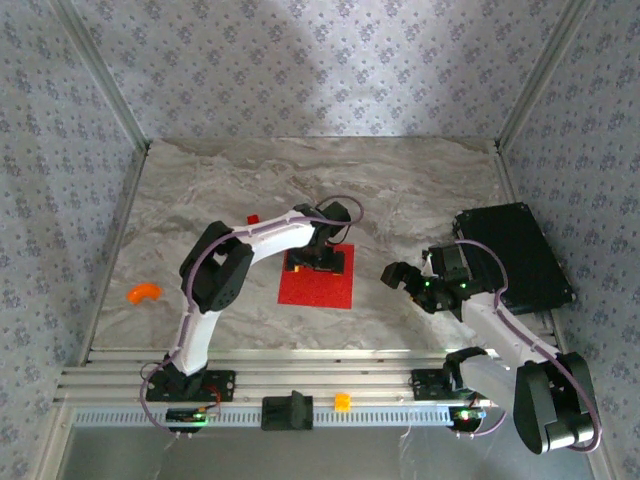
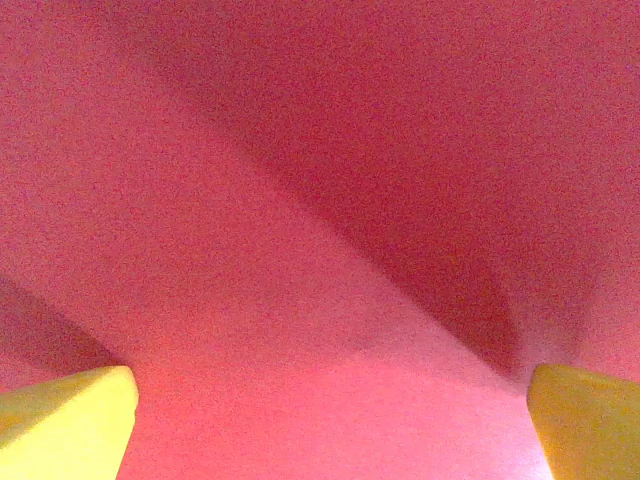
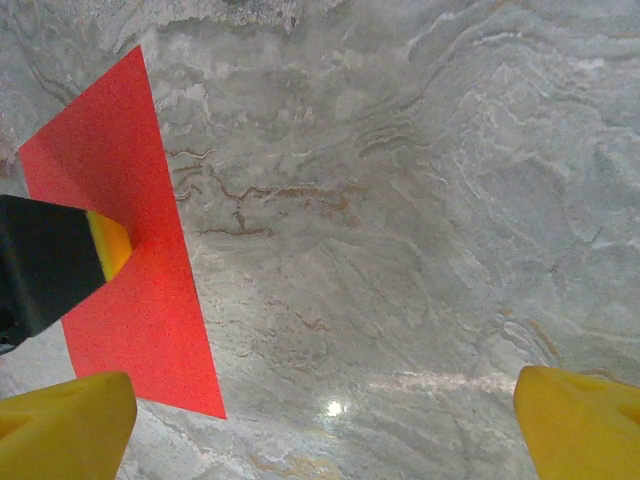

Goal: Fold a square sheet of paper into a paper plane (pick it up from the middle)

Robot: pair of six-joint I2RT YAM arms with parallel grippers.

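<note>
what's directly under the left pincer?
The square sheet of paper, flat on the table; the open left pincer hangs over its far part. That part is covered, so contact cannot be judged.

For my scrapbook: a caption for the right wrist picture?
Open right gripper above grey marbled table, beside a flat bright red square paper sheet under the left arm's yellow-tipped black finger.

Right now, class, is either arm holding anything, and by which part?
Nothing is held. The left gripper, jaws open, sits over the red paper; the right gripper has open jaws too.
</note>
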